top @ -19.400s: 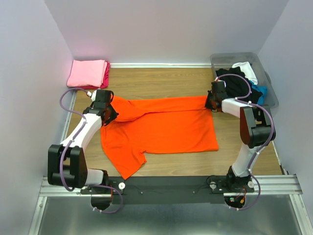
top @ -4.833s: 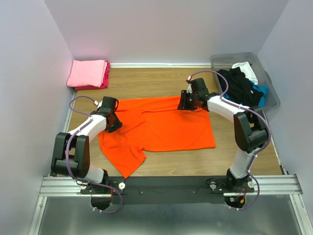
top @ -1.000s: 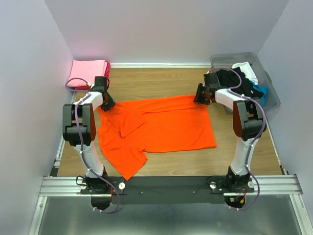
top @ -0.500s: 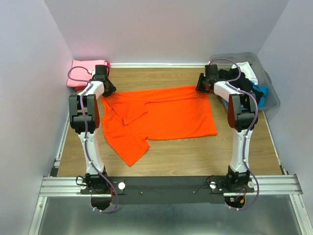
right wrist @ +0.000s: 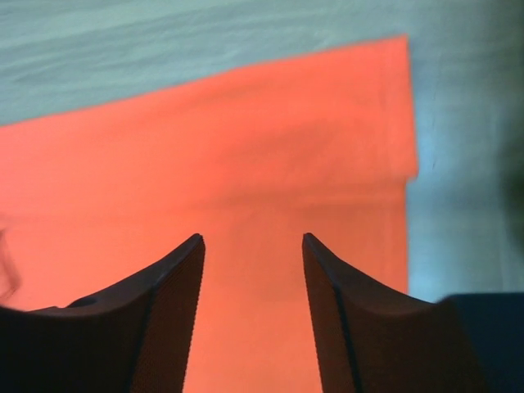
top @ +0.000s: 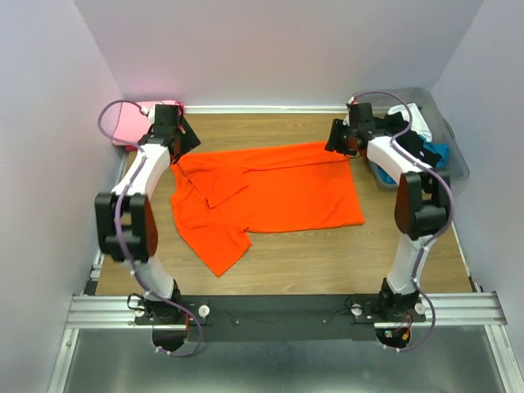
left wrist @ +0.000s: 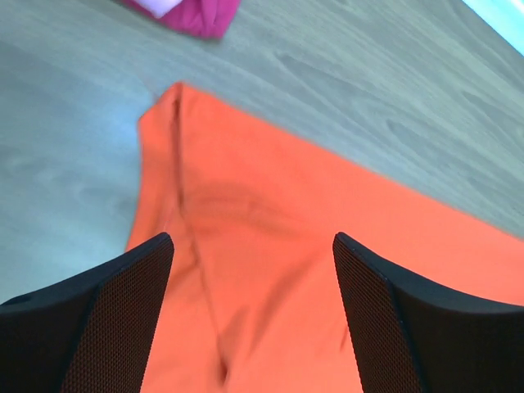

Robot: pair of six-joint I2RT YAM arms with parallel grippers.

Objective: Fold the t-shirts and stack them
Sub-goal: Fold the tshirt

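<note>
Top external view showed you held the left hand and right hand spread, gripping nothing, above the far corners of the orange shirt lying flat on the counter, having just let go of both corners.

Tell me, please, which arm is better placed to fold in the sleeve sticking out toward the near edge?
Left, most likely. The sleeve lies at the near-left of the shirt. The left gripper hangs open over the far-left corner; the right gripper is open over the far-right one.
</note>
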